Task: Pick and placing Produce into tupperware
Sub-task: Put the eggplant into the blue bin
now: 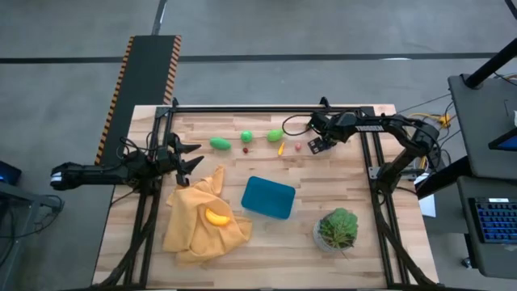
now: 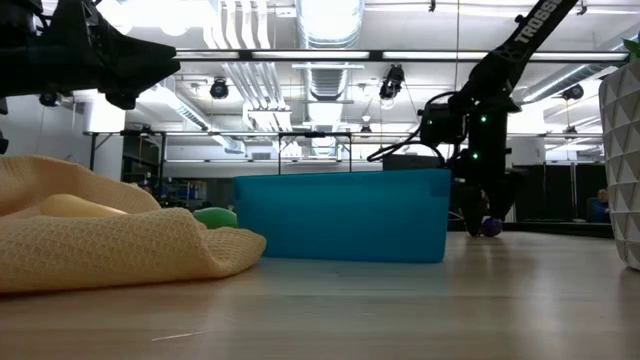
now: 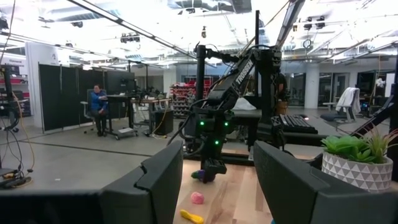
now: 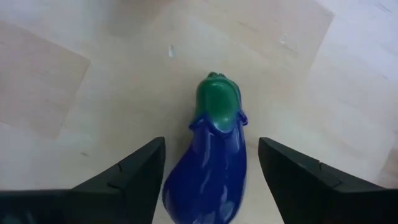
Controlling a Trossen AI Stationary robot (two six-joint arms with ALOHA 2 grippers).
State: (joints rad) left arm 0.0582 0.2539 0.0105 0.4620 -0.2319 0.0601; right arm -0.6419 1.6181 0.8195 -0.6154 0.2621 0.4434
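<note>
A purple toy eggplant with a green cap [image 4: 211, 155] lies on the wooden table at the far right of a row of produce. My right gripper [image 4: 211, 142] points down over it, open. One finger stands on either side of the eggplant, and a gap shows between them and it. The low view shows the same gripper [image 2: 480, 225] low by the eggplant [image 2: 491, 227]. The teal tupperware [image 1: 268, 197] sits mid-table. My left gripper [image 1: 194, 158] waits open at the table's left, above the yellow cloth's [image 1: 202, 218] far corner, with nothing between its fingers.
The far row holds green pieces [image 1: 220, 144] [image 1: 246, 137] [image 1: 275, 135], a small red one [image 1: 245, 149], an orange one [image 1: 280, 149] and a pink one [image 1: 297, 147]. A yellow piece [image 1: 216, 216] lies on the cloth. A potted plant [image 1: 338, 229] stands near right.
</note>
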